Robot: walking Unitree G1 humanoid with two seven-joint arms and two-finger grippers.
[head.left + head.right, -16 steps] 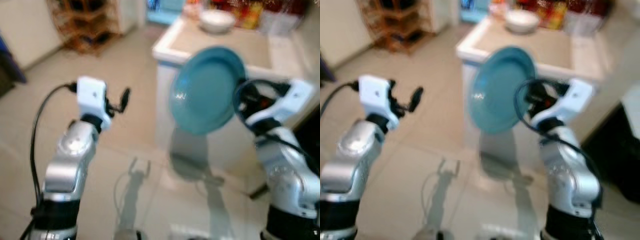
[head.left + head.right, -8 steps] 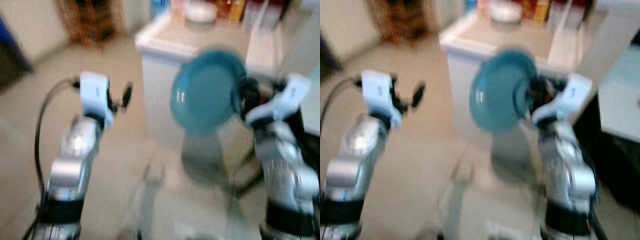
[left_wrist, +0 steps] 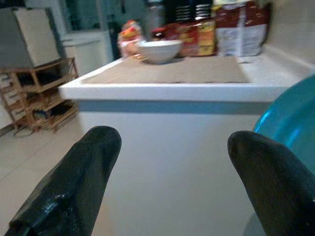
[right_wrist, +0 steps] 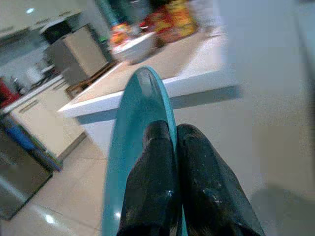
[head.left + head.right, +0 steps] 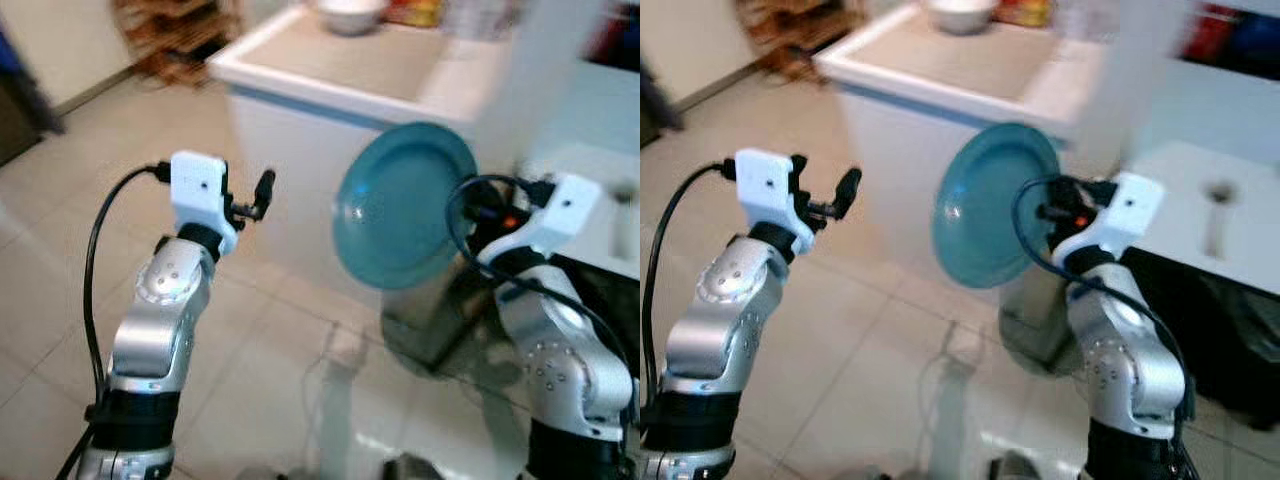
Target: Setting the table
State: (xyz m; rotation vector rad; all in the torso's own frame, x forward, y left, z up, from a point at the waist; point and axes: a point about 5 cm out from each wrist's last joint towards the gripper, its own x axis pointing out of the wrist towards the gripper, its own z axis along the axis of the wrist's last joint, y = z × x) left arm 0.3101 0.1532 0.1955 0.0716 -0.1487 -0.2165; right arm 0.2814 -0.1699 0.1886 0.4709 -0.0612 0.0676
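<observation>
Left eye view has the glossy tiled floor (image 5: 300, 400) nearest, pale beige squares with the robot's shadow and some glare on them. Above that both silver arms are raised. The right gripper (image 4: 172, 147) is up at chest height with its jaws clenched on the rim of a teal plate (image 5: 400, 205), one finger on each face, so the plate stands on edge in the air, tilted a bit, its hollow side facing the robot's left. It's not resting on anything; it hangs in front of the desk's white side panel.

The left gripper (image 3: 172, 142) is held up well apart from the plate, jaws spread wide and empty, pointing toward the desk.

Behind the plate is the desk (image 5: 330, 90), a white block with a thick white edge and a tan top. At its far end sits a white bowl (image 3: 158, 50), and past that a row of red and yellow food packets (image 3: 216, 29) against the wall. To the robot's right there's a lower white surface (image 5: 1200, 215) with something dark beneath it, kinda blurry. Far off on the left a wooden rack (image 5: 175, 35) stands on the floor by a pale wall.
</observation>
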